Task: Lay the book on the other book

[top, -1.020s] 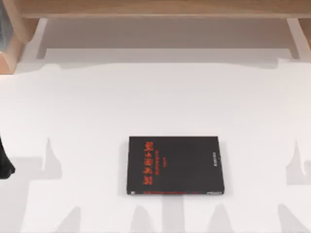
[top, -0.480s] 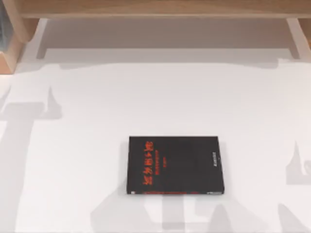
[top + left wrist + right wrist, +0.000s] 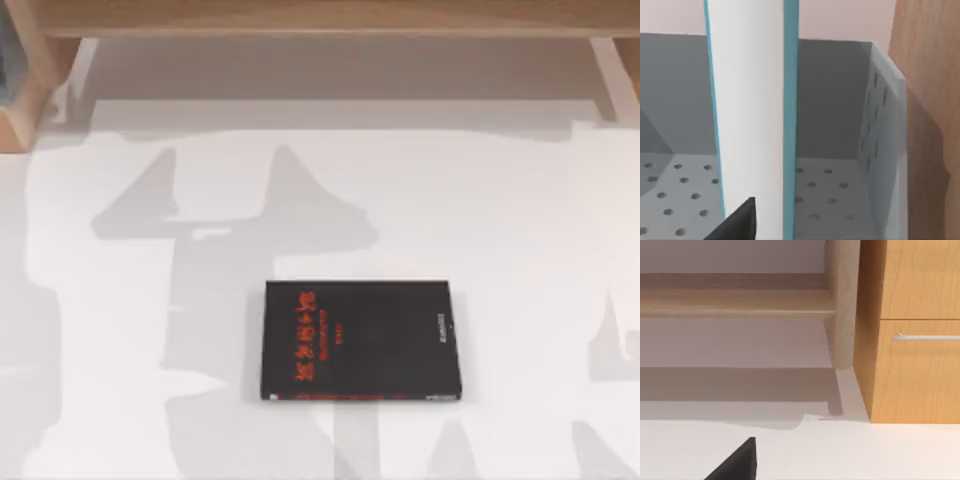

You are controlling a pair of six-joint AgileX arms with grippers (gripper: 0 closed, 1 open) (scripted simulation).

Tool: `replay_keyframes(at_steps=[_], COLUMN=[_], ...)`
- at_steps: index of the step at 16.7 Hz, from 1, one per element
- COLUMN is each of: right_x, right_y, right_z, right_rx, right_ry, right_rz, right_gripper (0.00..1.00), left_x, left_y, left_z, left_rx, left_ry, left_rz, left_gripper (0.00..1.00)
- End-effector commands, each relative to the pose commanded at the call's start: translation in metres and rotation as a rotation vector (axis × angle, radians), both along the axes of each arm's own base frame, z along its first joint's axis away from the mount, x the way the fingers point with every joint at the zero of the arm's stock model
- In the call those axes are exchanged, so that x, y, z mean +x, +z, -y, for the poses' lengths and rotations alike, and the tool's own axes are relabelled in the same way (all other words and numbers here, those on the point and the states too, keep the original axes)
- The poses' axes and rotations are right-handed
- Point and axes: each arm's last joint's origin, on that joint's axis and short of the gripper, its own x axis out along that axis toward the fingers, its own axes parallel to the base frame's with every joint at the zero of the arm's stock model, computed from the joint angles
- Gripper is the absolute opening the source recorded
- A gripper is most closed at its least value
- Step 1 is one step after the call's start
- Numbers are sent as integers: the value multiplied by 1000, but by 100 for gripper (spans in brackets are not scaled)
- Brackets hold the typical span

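Near the counter's (image 3: 520, 200) front edge, midway across, the other book (image 3: 358, 340) lies flat, while my left hand (image 3: 735, 222), whose grip I cannot tell, faces the book (image 3: 752, 115) standing upright in a grey perforated bin (image 3: 880, 130).

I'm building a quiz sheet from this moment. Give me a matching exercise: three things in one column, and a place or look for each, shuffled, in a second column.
Things:
1. thin black book with red lettering
2. thick teal-blue book with white page edges
3. light wooden cabinet with a metal handle

Places or looks:
A. stands upright in a grey perforated bin, close before the left wrist camera
B. lies flat on the white table, seen from above
C. stands at the table's edge, seen from the right wrist

Pairs: 1-B, 2-A, 3-C
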Motion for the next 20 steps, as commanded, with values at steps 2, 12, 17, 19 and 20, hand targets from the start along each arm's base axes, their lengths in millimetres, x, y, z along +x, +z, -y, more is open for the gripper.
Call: replay_keyframes(at_steps=[2, 12, 17, 19, 20], right_x=[0, 0, 0, 0, 0], right_y=[0, 0, 0, 0, 0], right_z=[0, 0, 0, 0, 0], right_rx=[0, 0, 0, 0, 0], right_ry=[0, 0, 0, 0, 0], right_rz=[0, 0, 0, 0, 0], right_gripper=[100, 100, 100, 100, 100], left_x=[31, 69, 82, 88, 92], left_y=[-17, -33, -33, -33, -33], left_z=[-19, -48, -50, -50, -51], left_rx=[-2, 12, 13, 13, 13], left_ry=[0, -4, -1, -1, -1], left_rz=[0, 49, 52, 52, 52], left_gripper=[100, 100, 100, 100, 100])
